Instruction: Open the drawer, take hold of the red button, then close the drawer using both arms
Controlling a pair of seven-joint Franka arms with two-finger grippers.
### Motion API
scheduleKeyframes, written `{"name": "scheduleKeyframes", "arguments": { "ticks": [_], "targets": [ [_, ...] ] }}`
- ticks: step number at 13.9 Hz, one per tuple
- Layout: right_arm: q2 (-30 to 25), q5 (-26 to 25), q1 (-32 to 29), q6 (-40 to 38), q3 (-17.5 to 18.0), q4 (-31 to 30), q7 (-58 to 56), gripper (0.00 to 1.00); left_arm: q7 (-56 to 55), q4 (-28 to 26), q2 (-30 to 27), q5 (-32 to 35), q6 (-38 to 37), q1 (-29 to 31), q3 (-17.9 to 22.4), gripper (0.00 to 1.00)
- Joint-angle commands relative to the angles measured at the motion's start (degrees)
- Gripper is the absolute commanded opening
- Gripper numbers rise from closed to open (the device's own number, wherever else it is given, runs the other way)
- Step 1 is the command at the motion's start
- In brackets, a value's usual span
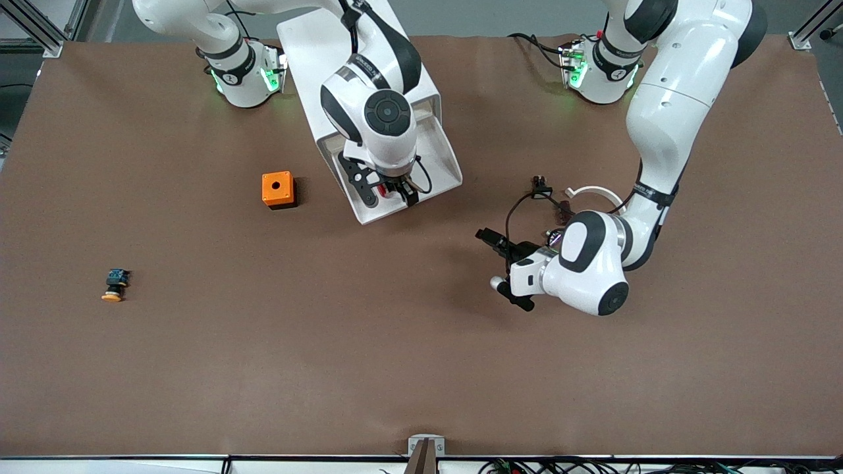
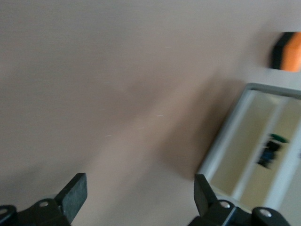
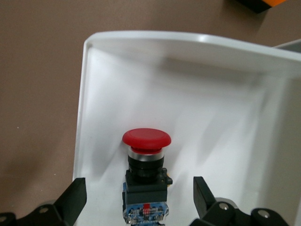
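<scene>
Your right gripper (image 3: 136, 202) hangs wide open, empty, straddling the red button (image 3: 146, 176) lying in the open drawer (image 3: 94, 103). Descend off-centre and a fingertip clips the cap, knocking it aside. Left gripper (image 1: 504, 266) waits open over bare table (image 1: 395, 368).

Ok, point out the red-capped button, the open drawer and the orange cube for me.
button (image 3: 146, 139): right wrist view, on its red cap.
drawer (image 3: 188, 41): right wrist view, on the white rim of its front wall.
orange cube (image 1: 277, 188): front view, on its top face beside the hole.
</scene>
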Motion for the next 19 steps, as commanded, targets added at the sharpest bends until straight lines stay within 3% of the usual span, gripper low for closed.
{"name": "scheduleKeyframes", "arguments": {
  "ticks": [1,4,7,9,13,19],
  "targets": [
    [0.48,1.2,0.93,1.18,-0.39,-0.26,0.62,1.0,-5.8,0.91,-1.42,8.68,1.83,-1.73,0.35,1.0],
    [0.48,1.2,0.93,1.0,-0.39,-0.26,0.62,0.65,-14.76,1.1,-3.08,19.69,3.15,-4.54,0.17,1.0],
    [0.48,1.2,0.93,0.91,-0.39,-0.17,0.53,0.37,-26.18,2.68,-3.09,24.53,3.15,-8.94,0.43,1.0],
    [0.48,1.2,1.02,0.83,-0.39,0.09,0.53,0.26,-34.96,3.38,-3.09,26.91,3.15,-9.91,0.17,1.0],
    [0.05,1.29,0.49,-2.75,-0.39,2.8,0.35,0.25,-50.97,3.47,-3.09,26.39,3.15,-10.35,-0.27,1.0],
    [-1.27,3.75,-8.62,-32.61,-0.65,22.21,-3.49,0.24,-72.94,3.47,-2.74,23.14,3.15,-12.36,-3.35,1.0]
  ]
}}
